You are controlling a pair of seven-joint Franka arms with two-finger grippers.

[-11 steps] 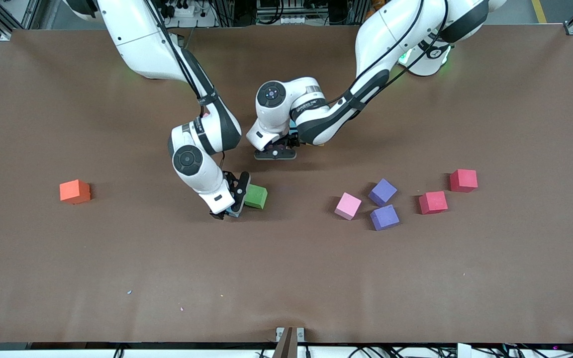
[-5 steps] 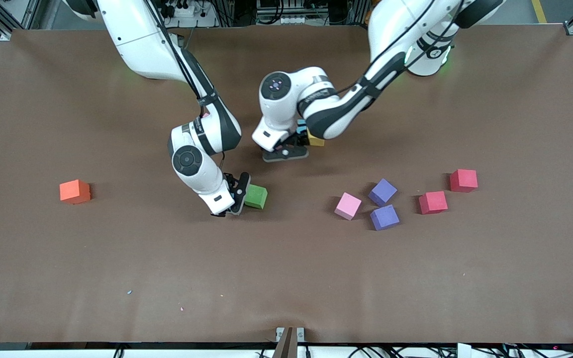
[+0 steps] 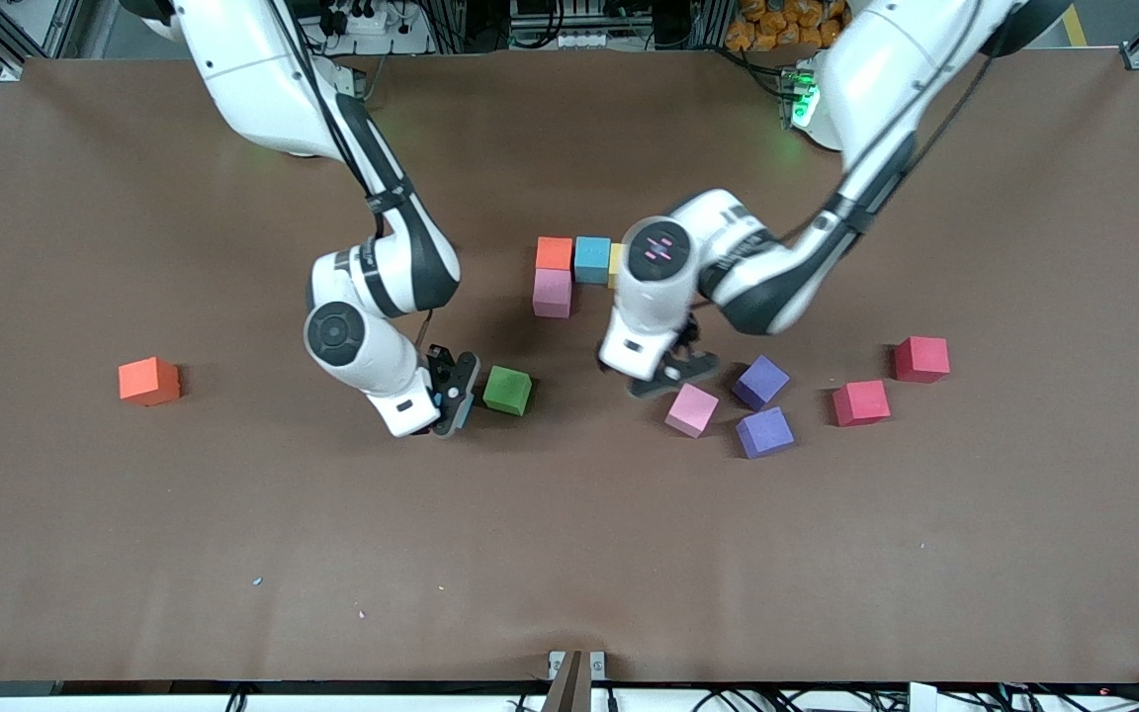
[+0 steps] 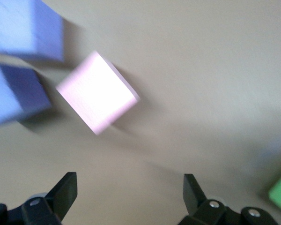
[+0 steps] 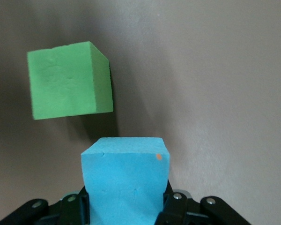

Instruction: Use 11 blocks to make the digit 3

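A started figure sits mid-table: orange block [image 3: 555, 253], blue block [image 3: 592, 259] and a partly hidden yellow block [image 3: 615, 265] in a row, with a pink block [image 3: 552, 293] just nearer the front camera than the orange one. My right gripper [image 3: 446, 398] [image 5: 125, 206] is shut on a light blue block [image 5: 125, 172], beside a green block [image 3: 508, 390] [image 5: 70, 79]. My left gripper [image 3: 670, 377] [image 4: 130, 192] is open and holds nothing, well above the table beside a loose pink block [image 3: 692, 409] [image 4: 97, 92].
Two purple blocks [image 3: 760, 382] [image 3: 764, 432] lie next to the loose pink one. Two red blocks [image 3: 860, 402] [image 3: 921, 358] lie toward the left arm's end. A lone orange block [image 3: 148, 381] lies toward the right arm's end.
My left arm swung away from the figure, uncovering its blocks, and rose toward the loose pink block. My right gripper shut on the light blue block beside the green one.
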